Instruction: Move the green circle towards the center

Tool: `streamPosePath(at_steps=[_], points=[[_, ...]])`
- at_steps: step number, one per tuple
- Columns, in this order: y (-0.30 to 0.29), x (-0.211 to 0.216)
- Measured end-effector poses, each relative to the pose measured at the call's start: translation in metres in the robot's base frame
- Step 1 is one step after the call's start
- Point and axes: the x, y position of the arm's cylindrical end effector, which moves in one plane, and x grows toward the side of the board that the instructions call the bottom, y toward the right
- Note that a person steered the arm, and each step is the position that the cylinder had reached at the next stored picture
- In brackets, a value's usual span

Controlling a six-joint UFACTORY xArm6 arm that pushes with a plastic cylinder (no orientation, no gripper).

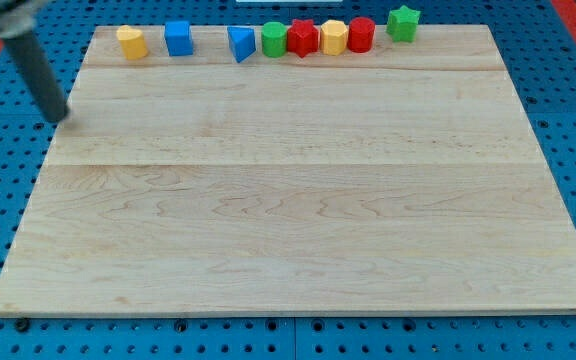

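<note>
The green circle (pixel 274 40) stands in a row of blocks along the board's top edge, between a blue triangle (pixel 241 44) on its left and a red star (pixel 302 38) on its right. My tip (pixel 61 117) rests at the board's left edge, far to the left of and below the green circle, touching no block. The dark rod slants up toward the view's top left corner.
The row also holds a yellow heart (pixel 132 43), a blue cube (pixel 178 38), a yellow hexagon (pixel 334 37), a red cylinder (pixel 361 34) and a green star (pixel 403 23). The wooden board (pixel 298 200) lies on a blue pegboard.
</note>
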Motion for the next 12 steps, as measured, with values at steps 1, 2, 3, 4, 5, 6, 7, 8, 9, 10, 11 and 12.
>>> streamPosePath(at_steps=[1, 2, 3, 4, 5, 6, 7, 8, 9, 10, 11, 12], points=[[-0.003, -0.009], [-0.003, -0.062], [0.014, -0.154], [0.020, -0.172], [0.038, -0.172], [0.131, -0.171], [0.154, -0.171], [0.162, -0.171], [0.206, -0.171], [0.249, -0.170], [0.271, -0.170], [0.284, -0.139]])
